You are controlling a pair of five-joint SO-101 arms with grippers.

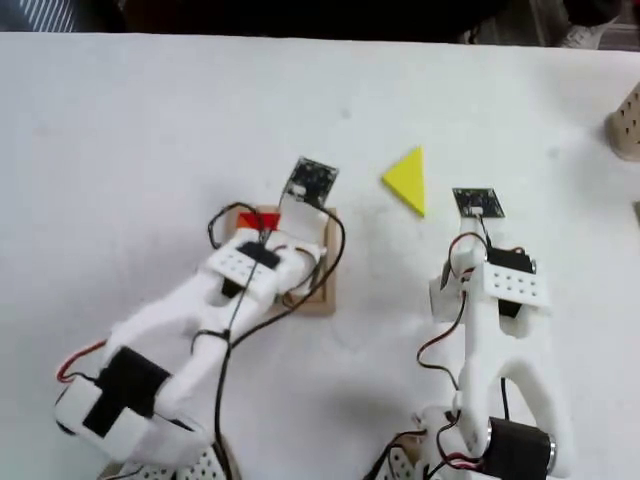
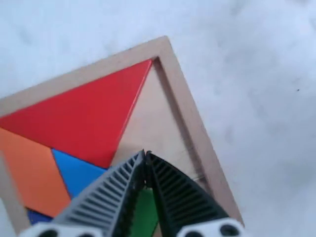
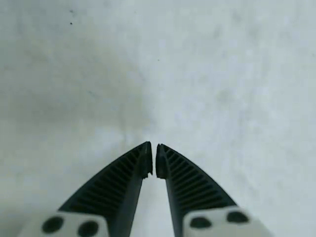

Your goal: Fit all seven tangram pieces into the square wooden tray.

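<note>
Square wooden tray [image 2: 183,96]: light wood with a raised rim, lying flat on the white table [image 1: 150,130], partly covered by the left arm in the high view.

Contents, as the left wrist view shows them:
- red triangle [image 2: 84,118], large, one point tucked into a corner of the tray, one long edge along the rim;
- orange piece [image 2: 29,173], flush against the red triangle;
- blue piece [image 2: 74,173], wedged between red and orange;
- green piece [image 2: 145,212], glimpsed between the fingers (whether it lies in the tray or is pinched cannot be told);
- bare wooden floor between the red triangle and the rim.

Outside the tray: yellow triangle [image 1: 408,180], flat on the table, apart from the tray beyond its far right corner.

Left gripper [image 2: 146,157]: poised over the tray's bare floor, beside the red triangle's lower point, jaws drawn together at the tips.

Right gripper [image 3: 153,160]: over plain table to the right of the tray, jaws closed to a thin slit; its arm stands well apart from the tray, near the yellow triangle.
</note>
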